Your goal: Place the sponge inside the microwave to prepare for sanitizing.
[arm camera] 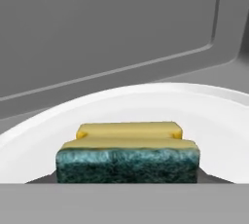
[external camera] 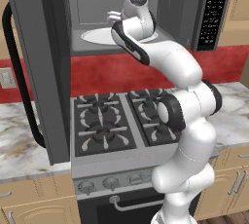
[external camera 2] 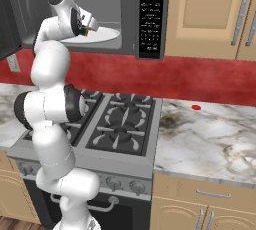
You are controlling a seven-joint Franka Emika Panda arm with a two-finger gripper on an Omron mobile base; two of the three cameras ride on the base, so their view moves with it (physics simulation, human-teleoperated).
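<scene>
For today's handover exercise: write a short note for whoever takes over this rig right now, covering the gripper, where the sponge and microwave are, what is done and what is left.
Gripper: inside the open microwave, apparently holding the sponge; grip not clearly visible.
Sponge: just over the white turntable plate.
Done: door open, sponge carried inside.
Left: release the sponge onto the plate, then withdraw the arm.

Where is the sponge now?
In the hand view, the sponge is low and central, over the white turntable plate, inside the microwave.
</scene>
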